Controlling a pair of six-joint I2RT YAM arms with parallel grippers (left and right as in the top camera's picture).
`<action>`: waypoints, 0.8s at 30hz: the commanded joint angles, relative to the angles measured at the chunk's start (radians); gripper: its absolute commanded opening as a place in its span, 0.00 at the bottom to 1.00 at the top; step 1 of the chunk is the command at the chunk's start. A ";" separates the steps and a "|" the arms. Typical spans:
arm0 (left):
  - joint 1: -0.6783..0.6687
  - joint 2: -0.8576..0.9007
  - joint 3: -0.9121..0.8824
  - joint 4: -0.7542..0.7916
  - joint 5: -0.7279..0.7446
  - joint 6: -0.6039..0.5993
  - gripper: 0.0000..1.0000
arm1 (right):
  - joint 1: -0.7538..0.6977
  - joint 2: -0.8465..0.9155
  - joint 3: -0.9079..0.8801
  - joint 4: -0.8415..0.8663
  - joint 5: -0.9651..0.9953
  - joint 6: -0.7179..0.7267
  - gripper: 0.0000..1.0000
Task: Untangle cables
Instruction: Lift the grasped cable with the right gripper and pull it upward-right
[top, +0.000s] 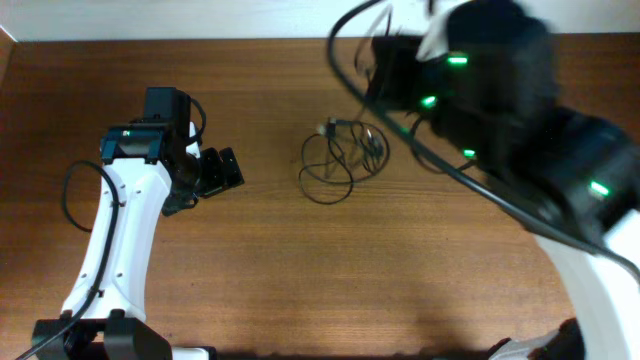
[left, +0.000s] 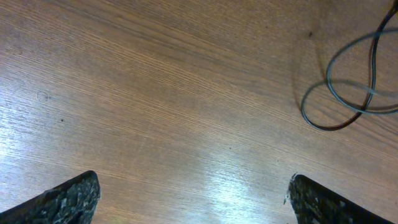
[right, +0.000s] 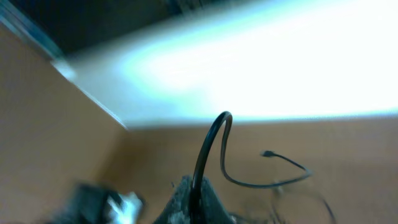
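A loose tangle of thin black cables (top: 304, 172) lies on the wooden table at its middle. My left gripper (top: 222, 170) sits low to the left of the tangle, open and empty. In the left wrist view its fingertips (left: 81, 190) stand wide apart over bare wood, with cable loops (left: 328, 73) at the upper right. My right arm is raised high and blurred at the top right of the overhead view. In the right wrist view my right gripper (right: 196, 186) is shut on one black cable (right: 211, 137), which arches up and drops to a small plug end (right: 267, 154).
The table's back edge meets a pale wall (top: 200, 18). The left arm's white link (top: 120, 240) stretches to the front left. A thicker black arm cable (top: 480, 185) sweeps across the right side, close to the tangle.
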 joint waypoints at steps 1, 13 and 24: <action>0.002 0.007 -0.003 -0.003 -0.007 -0.010 0.99 | 0.006 -0.124 0.082 0.084 0.038 -0.038 0.04; 0.002 0.007 -0.003 -0.003 -0.006 -0.010 0.99 | 0.006 -0.027 0.055 -0.086 -0.041 0.014 0.04; 0.002 0.007 -0.003 -0.006 -0.003 -0.010 0.99 | 0.006 -0.116 0.147 -0.008 0.048 0.015 0.04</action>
